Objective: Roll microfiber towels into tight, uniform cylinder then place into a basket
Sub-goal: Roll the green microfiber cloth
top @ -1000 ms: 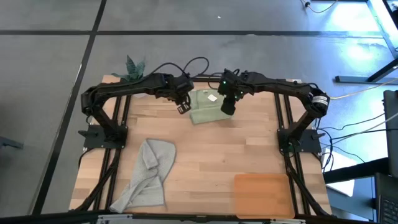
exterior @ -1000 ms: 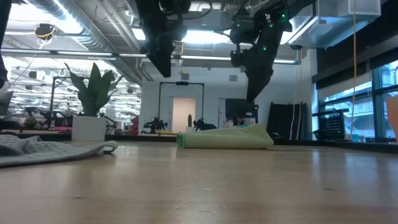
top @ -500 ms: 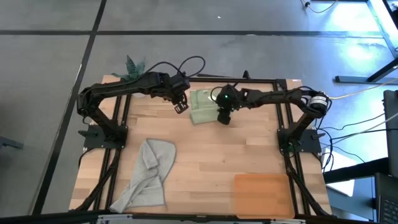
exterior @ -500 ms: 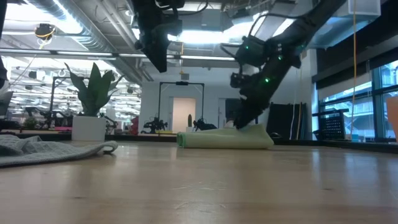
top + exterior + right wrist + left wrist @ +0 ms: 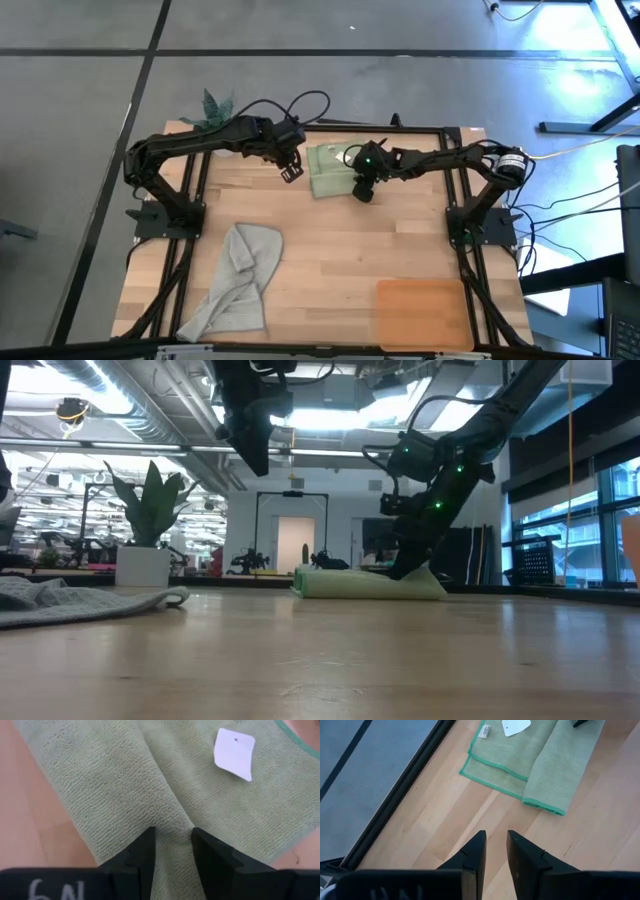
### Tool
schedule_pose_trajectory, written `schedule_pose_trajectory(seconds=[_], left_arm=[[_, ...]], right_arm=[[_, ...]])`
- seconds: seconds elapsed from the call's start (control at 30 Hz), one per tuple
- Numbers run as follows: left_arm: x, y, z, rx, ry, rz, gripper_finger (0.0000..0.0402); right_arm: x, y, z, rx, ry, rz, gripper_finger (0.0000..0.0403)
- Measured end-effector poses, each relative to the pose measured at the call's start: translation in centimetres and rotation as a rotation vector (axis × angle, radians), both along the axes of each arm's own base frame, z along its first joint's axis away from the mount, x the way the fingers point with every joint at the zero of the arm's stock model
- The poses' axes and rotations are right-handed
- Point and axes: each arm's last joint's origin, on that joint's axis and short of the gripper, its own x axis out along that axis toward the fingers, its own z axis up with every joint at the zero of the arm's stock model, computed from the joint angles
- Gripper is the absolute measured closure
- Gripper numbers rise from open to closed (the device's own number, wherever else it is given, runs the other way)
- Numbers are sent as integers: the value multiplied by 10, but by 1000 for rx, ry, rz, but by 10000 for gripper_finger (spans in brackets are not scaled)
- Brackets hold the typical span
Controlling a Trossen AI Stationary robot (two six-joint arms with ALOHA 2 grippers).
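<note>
Basket [image 5: 421, 313]: orange-brown, shallow, near right corner of the tabletop [image 5: 330, 250]; holds nothing. Grey towel [image 5: 235, 280]: crumpled, near left side, unrolled. Green towel [image 5: 328, 172]: far edge, middle, partly rolled, white tag [image 5: 234, 753] showing. Right tool [image 5: 172, 841]: down on the roll's fold, fingers narrowly parted, not closed on the green cloth. Left tool [image 5: 495, 850]: hovering just beside the green towel, fingers slightly apart, holding nothing. Rolling advice: keep the pinch low and tension even, so the cylinder stays tight and uniform.
</note>
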Motion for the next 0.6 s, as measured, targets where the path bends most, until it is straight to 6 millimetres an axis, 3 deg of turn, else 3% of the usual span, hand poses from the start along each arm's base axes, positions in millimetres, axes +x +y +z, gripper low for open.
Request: schedule_pose_trajectory(seconds=[0.6], left_arm=[[0,0,0,-1,0,1,334]], right_arm=[[8,32,-5,156,4,148,272]])
